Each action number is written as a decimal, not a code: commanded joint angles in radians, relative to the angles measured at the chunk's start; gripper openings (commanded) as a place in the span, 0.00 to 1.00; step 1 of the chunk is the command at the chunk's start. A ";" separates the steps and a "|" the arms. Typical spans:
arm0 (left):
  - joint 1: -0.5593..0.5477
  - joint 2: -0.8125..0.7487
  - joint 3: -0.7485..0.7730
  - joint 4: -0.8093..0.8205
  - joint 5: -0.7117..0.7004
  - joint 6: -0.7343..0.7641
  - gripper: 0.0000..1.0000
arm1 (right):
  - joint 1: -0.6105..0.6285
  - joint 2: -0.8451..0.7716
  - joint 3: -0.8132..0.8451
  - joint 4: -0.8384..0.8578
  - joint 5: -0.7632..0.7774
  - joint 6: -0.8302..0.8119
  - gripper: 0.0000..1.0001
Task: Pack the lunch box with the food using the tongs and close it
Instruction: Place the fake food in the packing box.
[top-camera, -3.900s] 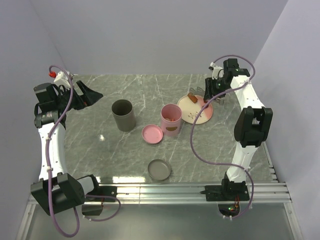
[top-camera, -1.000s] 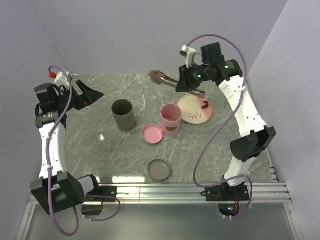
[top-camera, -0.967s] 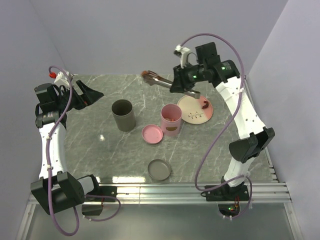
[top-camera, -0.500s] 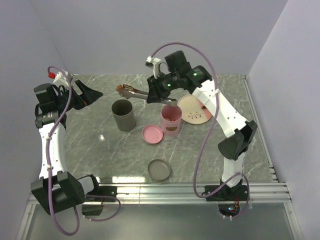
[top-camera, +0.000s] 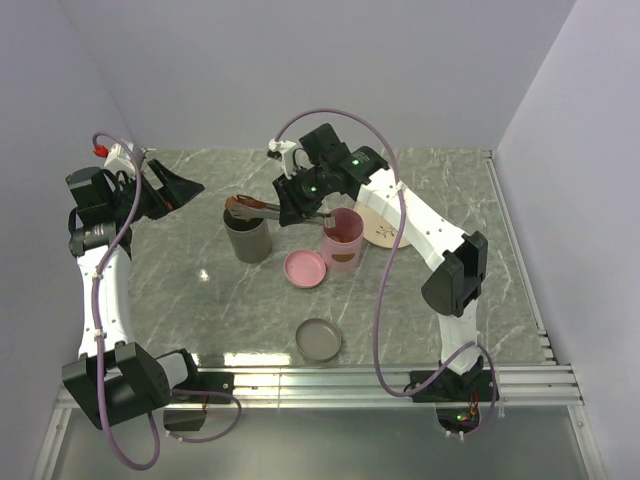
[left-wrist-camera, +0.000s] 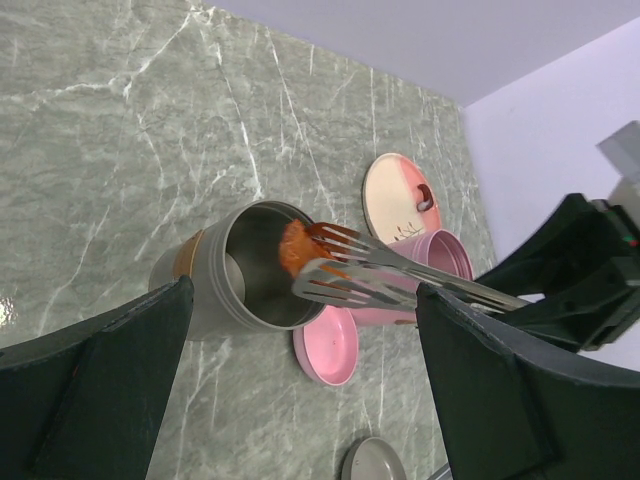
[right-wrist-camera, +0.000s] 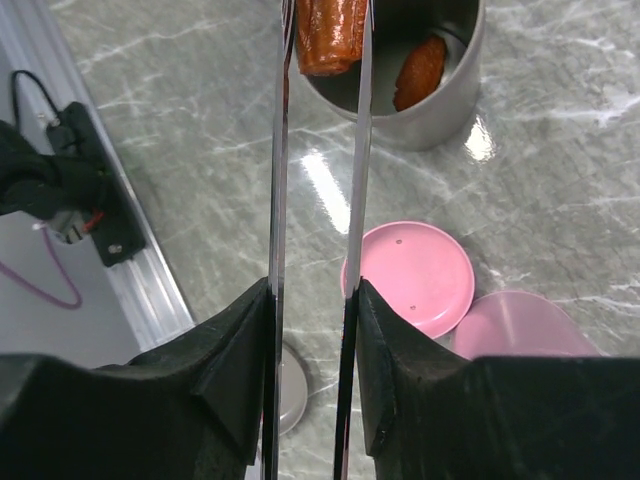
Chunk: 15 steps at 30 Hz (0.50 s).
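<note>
Tongs (top-camera: 258, 207) stuck out leftward from the right claw (top-camera: 292, 208) in the top view. The claw was clenched on their two arms, and a sausage (top-camera: 235, 206) sat pinched at their tip right above the grey can (top-camera: 247, 240). We saw the pink box (top-camera: 342, 248) standing open just right of that can. Its lid (top-camera: 304, 268) lay flat on the surface (top-camera: 200, 300) in front, a grey lid (top-camera: 319, 340) sat nearer the bases, and the plate (top-camera: 372, 228) was partly hidden behind the right arm. The left claw (top-camera: 170, 188) hung released and empty at the far left, well apart from all this.

From the left wrist we saw the sausage over the can's mouth, near the rim on the box side, with the tongs' forked tips closed on it.

From the right wrist the two thin arms ran between the fingers (right-wrist-camera: 230, 380), and a second piece (right-wrist-camera: 420, 72) lay inside the can.

We looked at where the sausage would land. Let go here, it would fall into the grey can, not the pink box, and that is where it was meant to go. The hold also looked slim. A slackened squeeze or a jolt could drop the piece onto the surface, or the tongs could knock a rim.
</note>
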 joint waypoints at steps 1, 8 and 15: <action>0.006 -0.002 0.008 0.029 -0.005 0.009 0.99 | 0.014 0.009 0.013 0.061 0.051 0.003 0.42; 0.006 0.000 0.006 0.031 -0.005 0.014 0.99 | 0.012 0.027 0.036 0.046 0.068 0.000 0.51; 0.009 0.001 0.019 0.028 0.001 0.012 0.99 | 0.014 -0.005 0.047 0.038 0.074 -0.002 0.54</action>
